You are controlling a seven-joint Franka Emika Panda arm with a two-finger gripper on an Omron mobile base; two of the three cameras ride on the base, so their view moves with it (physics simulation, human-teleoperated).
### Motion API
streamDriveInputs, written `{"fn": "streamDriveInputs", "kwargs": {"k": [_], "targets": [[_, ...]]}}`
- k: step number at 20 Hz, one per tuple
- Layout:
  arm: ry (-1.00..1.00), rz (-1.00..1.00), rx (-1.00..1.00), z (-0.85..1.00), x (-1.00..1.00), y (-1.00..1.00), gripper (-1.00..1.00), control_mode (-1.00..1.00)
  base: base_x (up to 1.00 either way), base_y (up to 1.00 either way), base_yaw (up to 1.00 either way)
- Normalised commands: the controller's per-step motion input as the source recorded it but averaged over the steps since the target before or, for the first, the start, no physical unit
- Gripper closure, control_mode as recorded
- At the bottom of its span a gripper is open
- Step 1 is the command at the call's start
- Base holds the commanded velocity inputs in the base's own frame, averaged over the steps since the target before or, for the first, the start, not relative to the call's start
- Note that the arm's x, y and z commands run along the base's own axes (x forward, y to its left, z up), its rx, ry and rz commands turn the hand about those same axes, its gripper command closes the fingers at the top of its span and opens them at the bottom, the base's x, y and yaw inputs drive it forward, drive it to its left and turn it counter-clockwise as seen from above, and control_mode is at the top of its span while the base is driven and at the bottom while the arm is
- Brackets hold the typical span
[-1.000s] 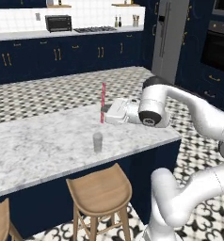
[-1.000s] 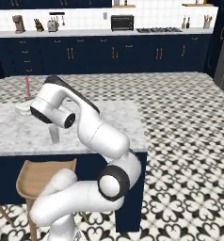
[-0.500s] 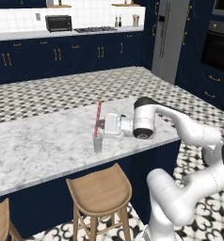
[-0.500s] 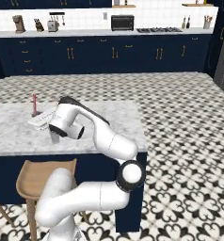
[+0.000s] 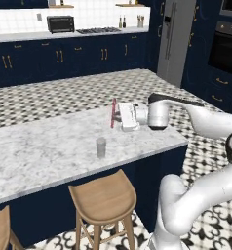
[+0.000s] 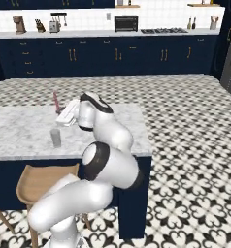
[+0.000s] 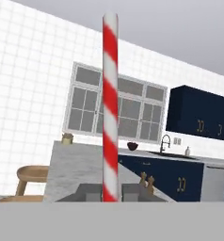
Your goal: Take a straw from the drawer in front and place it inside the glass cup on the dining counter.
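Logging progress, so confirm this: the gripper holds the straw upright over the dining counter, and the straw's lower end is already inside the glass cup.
Not right. The gripper does hold the straw upright over the dining counter, but the straw is not in the glass cup. The left base view shows the cup standing apart, nearer the stool-side edge, with nothing in it.

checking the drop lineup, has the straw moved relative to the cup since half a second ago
Yes. In the left base view the straw now stands right of and beyond the glass cup; before it was right over it.
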Motion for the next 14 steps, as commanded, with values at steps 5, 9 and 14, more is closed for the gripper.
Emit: {"fn": "streamDriveInputs", "kwargs": {"k": [5, 9, 14], "targets": [[0.02, 0.41, 0.00, 0.00, 0.90, -0.11, 1.00, -1.00, 0.00, 0.00, 0.00], [0.05, 0.52, 0.00, -0.31, 0.09, 0.05, 1.00, -1.00, 0.00, 0.00, 0.00], [0.03, 0.55, 0.01, -0.54, 0.12, 0.01, 1.00, -1.00, 0.00, 0.00, 0.00]]}}
